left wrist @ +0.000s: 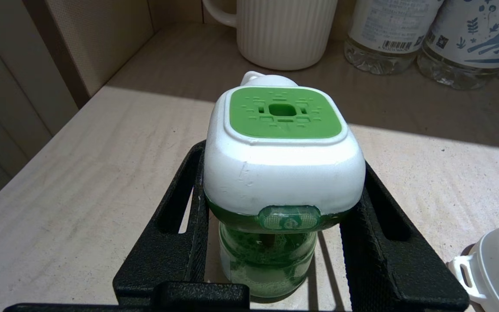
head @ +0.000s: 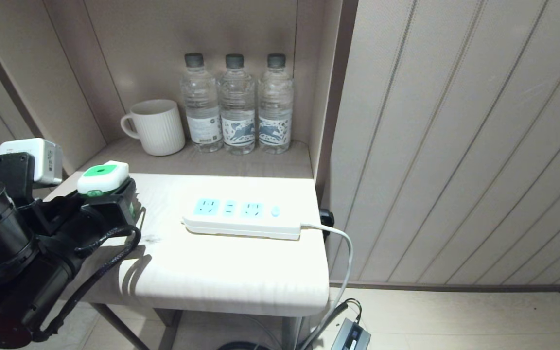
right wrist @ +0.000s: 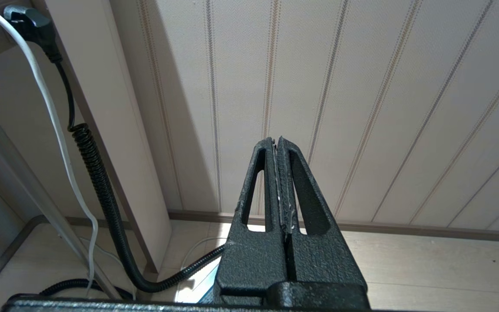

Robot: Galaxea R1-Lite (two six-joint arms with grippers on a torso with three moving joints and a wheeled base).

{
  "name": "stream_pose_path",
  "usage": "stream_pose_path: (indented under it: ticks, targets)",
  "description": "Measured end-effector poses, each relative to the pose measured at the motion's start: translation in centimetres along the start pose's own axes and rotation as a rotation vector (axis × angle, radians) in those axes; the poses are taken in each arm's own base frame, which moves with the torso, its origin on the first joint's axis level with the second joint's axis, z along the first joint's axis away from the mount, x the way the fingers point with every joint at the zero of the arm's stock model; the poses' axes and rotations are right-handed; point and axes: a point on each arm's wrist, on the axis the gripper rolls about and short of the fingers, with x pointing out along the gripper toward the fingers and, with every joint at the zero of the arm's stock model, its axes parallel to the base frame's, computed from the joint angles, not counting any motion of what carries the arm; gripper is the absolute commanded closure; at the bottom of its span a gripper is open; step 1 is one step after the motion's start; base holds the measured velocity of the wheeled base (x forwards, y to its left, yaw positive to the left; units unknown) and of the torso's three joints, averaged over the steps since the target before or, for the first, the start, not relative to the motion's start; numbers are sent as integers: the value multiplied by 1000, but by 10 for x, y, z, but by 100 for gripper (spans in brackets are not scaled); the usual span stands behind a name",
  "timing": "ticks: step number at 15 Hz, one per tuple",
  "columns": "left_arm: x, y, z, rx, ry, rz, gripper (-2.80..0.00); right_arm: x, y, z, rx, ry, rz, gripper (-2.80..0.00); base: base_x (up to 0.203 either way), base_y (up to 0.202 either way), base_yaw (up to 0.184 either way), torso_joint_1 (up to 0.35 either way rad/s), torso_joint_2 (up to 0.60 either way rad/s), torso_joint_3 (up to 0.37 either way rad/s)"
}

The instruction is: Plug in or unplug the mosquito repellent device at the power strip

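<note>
One device is held at present — the mosquito repellent device [head: 103,178], clamped upright by its white head in the left gripper [head: 107,197], left of the power strip [head: 241,218] and apart from it. Judged from this, the carrying step is in hand; next, the device is to be set down upright on the table beside the strip. Beyond the strip, bottle labels [head: 237,127] cannot be read. The right gripper [right wrist: 280,182] is pressed shut — empty.

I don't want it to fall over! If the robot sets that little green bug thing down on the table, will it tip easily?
Probably yes. The mosquito repellent device has a wide white head over a narrower green bottle, so it looks top-heavy. Its smooth plastic may slip a little in the left hand, which grips it by the head. It looks small and likely light, so a nudge could topple it.
</note>
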Motion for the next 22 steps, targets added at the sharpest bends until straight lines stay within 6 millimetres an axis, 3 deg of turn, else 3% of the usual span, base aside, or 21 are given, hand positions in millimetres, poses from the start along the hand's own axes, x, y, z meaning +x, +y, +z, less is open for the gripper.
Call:
stream_pose_path:
  ticks: [5,6,7,15,19,20,22]
  targets:
    - [1,0,-7,3,2,0,0,0,0,0,0,0,-2,0,0,0,0,0,0,0]
    - [1,0,-7,4,3,0,-109,0,0,0,0,0,-2,0,0,0,0,0,0,0]
    - [0,0,-7,5,5,0,-280,0,0,0,0,0,-1,0,0,0,0,0,0,0]
    - [0,-1,11,-30,-51,-3,-280,0,0,0,3,0,-2,0,0,0,0,0,0,0]
    - [-12,6,41,-24,-144,13,-280,0,0,0,2,0,-2,0,0,0,0,0,0,0]
    - [-16,9,50,-22,-164,27,0,0,0,0,2,0,0,0,0,0,0,0,0,0]
    - [-26,16,62,-29,-195,37,0,0,0,0,2,0,1,0,0,0,0,0,0,0]
